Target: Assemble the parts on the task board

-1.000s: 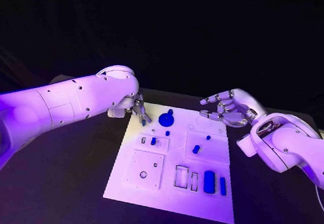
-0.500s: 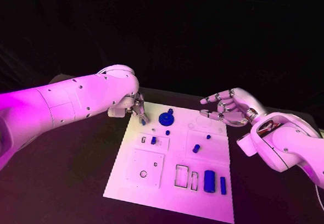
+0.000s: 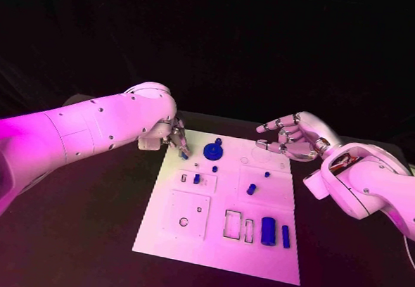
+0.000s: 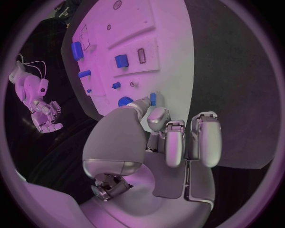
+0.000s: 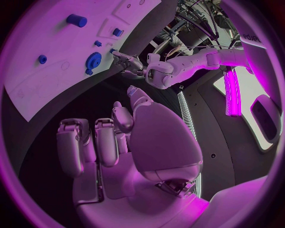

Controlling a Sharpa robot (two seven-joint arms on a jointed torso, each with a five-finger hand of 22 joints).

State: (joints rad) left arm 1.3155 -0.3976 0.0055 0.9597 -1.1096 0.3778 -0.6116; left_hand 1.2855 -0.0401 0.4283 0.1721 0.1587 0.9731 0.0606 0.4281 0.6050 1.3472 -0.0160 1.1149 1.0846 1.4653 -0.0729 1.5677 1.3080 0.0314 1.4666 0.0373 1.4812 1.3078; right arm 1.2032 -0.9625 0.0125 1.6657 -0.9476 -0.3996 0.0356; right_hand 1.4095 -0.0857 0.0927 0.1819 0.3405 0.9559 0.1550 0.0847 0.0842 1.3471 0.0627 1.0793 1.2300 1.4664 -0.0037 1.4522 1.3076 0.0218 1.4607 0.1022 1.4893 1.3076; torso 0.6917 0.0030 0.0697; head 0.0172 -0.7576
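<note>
The task board (image 3: 217, 251) lies flat in the middle of the black counter (image 3: 63, 239), its long side running from the near edge toward the far edge.

Left hand (image 3: 177, 138): at the board's far left corner. In the left wrist view its fingers (image 4: 175, 142) are curled in and a small blue part (image 4: 153, 99) sits pinched at the fingertips, right over the board's edge. In the head view the same blue piece shows just below the fingertips at the board's left rim.

Right hand (image 3: 292, 138): above the board's far right corner, apart from the board surface. Fingers loosely curled and spread, nothing seen in them; the right wrist view shows the palm and fingers (image 5: 104, 140) bare.

Parts on the board:
- A round blue disc with a stub (image 3: 213, 151) near the far edge, just beside the left hand.
- A small blue peg (image 3: 251, 190) right of centre; smaller blue dots around it, too small to tell their shape.
- A short blue piece (image 3: 196, 180) in the small left-hand recess.
- Two upright blue bars (image 3: 268, 233) side by side near the right rim, toward the near end.
- Two empty rectangular slots (image 3: 232, 225) just left of the bars.
- A square plate with a small hole (image 3: 187, 217) on the left side.
</note>
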